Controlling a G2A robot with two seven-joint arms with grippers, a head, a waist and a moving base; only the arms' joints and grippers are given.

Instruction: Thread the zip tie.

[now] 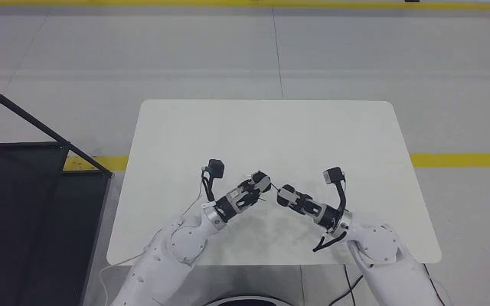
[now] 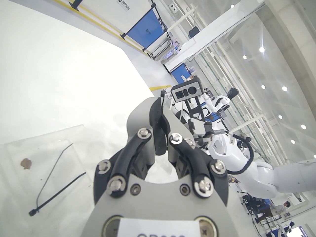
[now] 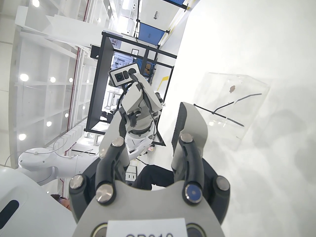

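Zip ties (image 2: 59,191) on clear sheet (image 2: 49,139) — left fingers (image 2: 158,124) together; right fingers (image 3: 190,122) apart

The zip ties lie on a clear sheet (image 2: 29,149) on the table (image 2: 61,75), beside the left hand (image 2: 159,104) and ahead of the right hand (image 3: 150,114). The hands face each other, near.

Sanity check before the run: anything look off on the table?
Two small things. Two zip ties lie across each other on the clear sheet, and a brown speck sits on the sheet beside them. Cannot tell what the speck is.
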